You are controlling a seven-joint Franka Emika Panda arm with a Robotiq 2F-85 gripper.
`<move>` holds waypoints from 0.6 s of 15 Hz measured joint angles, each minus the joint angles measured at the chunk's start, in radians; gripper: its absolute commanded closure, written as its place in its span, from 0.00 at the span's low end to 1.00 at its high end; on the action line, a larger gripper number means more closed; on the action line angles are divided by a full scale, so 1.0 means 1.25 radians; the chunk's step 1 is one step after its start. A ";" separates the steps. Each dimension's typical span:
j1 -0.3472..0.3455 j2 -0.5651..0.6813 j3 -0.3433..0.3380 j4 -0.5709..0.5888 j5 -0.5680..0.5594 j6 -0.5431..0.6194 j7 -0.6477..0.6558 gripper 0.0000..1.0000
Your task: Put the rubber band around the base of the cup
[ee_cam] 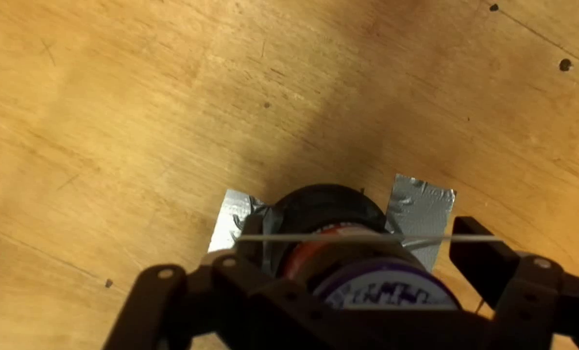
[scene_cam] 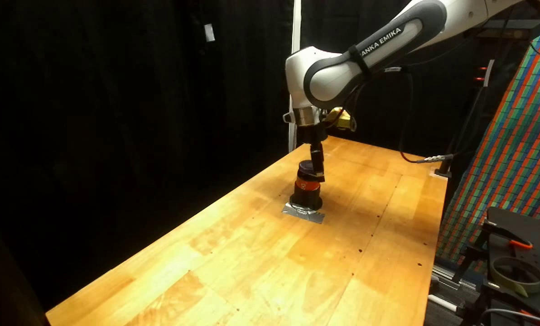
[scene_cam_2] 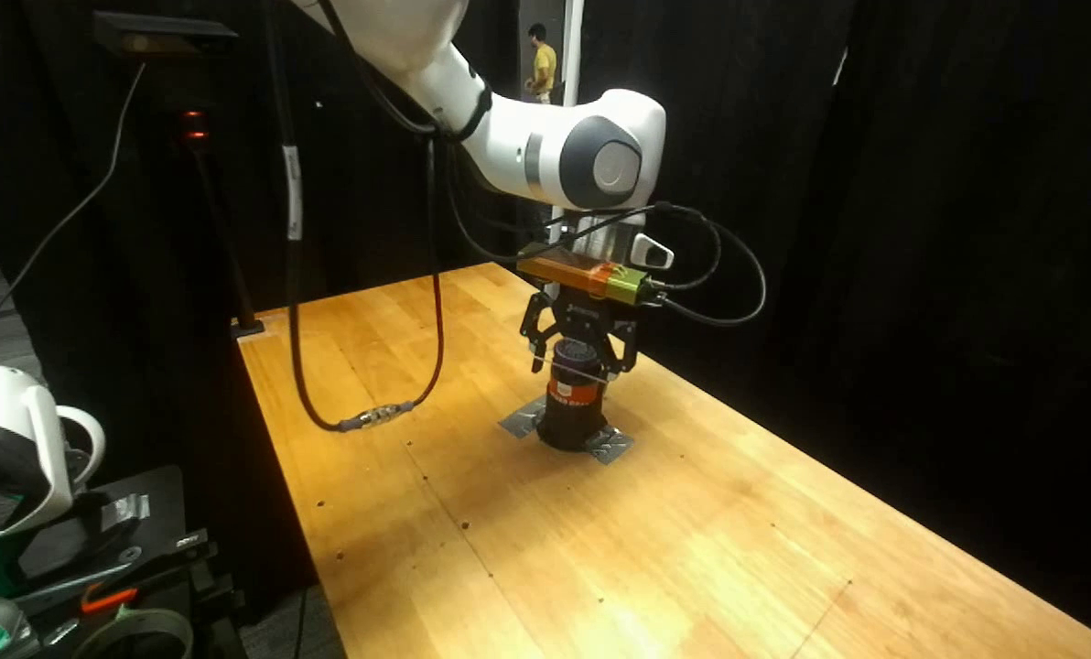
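Observation:
The cup [scene_cam: 307, 185] is a short dark cylinder with an orange-red band and a wide black base, upright on the wooden table. It also shows in an exterior view [scene_cam_2: 573, 394]. In the wrist view its white-and-purple top [ee_cam: 391, 287] is partly hidden by the gripper. My gripper [scene_cam_2: 576, 366] points down, open, with one finger on each side of the cup's upper part. In the wrist view the fingers [ee_cam: 362, 239] stand apart from it. A thin pale rubber band [ee_cam: 348, 238] is stretched between the fingertips and crosses the cup's near side. I cannot tell where its far strand runs.
Silver tape [scene_cam_2: 611, 445] lies on the wooden table [scene_cam: 252, 253] beside the cup's base. A cable loop [scene_cam_2: 376, 416] hangs from the arm over the table. A dark cart [scene_cam: 523, 231] with tools stands beyond the table's edge.

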State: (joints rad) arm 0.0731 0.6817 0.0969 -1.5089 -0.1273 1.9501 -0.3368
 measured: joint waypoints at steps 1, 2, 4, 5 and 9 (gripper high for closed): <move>-0.004 -0.014 -0.001 -0.024 0.000 0.004 0.000 0.00; -0.008 -0.027 -0.001 -0.045 0.000 0.011 0.000 0.00; -0.017 -0.055 -0.001 -0.097 0.000 0.050 0.000 0.26; -0.021 -0.069 -0.002 -0.125 -0.001 0.087 0.000 0.32; -0.034 -0.121 -0.003 -0.246 -0.003 0.273 -0.001 0.65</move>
State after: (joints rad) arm 0.0306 0.5307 0.0932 -1.8170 -0.1309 2.2909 -0.3378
